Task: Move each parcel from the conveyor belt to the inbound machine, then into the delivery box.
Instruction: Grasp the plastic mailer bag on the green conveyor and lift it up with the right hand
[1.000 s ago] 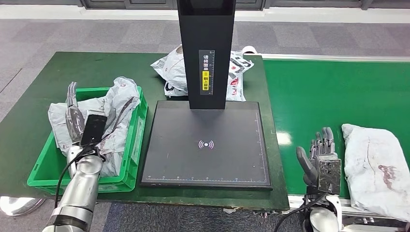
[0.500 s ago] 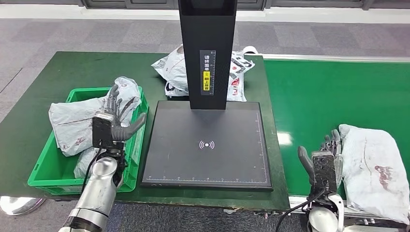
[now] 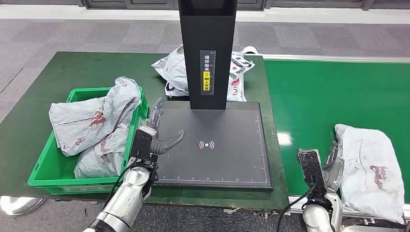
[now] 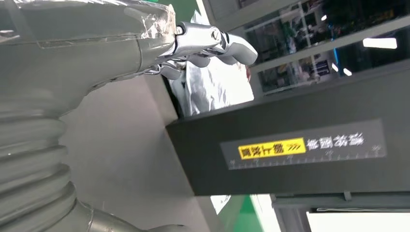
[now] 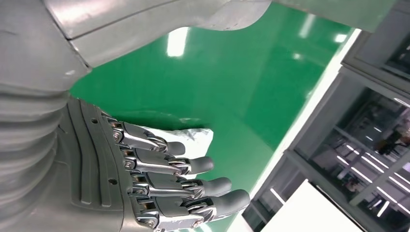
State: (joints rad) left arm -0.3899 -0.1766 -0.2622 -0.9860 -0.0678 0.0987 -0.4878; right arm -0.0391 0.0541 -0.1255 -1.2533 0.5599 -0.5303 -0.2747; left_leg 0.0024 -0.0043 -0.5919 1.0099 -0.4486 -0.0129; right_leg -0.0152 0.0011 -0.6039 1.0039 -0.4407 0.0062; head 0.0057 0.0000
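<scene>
The green conveyor belt [image 3: 338, 92] ran along the robot's right, and beside it the dark green table [image 3: 43, 96] carried the inbound machine [image 3: 208, 140] — a black scan plate with a tall black column rising at its far edge. Nothing lay on the plate. Left of the plate sat the green delivery box [image 3: 43, 171], with crumpled grey parcels in it [image 3: 92, 125], and a white printed bag [image 3: 171, 72] lay behind the column.

The next parcel [image 3: 370, 169], a wrinkled grey mailer with red marks, lay on the belt at its near edge, on the far right. The right hand [image 3: 331, 164] was just beside the parcel's left side, fingers spread and holding nothing; whether they touched the wrapping could not be told, though the right wrist view showed fingers [image 5: 193, 186] extended toward a pale corner of it. The left hand [image 3: 154, 137] hovered over the plate's left edge, open and empty, thumb out toward the centre mark.

The step in hand looked like the pick from the belt. Soft wrapping like this probably wants a broad grasp — fingers worked under the near edge and the thumb closed on top, rather than a pinch on loose film that could slide. Lifting clear of the belt's rail before swinging left should keep the bag from dragging, and the left hand would do well to clear the plate.
</scene>
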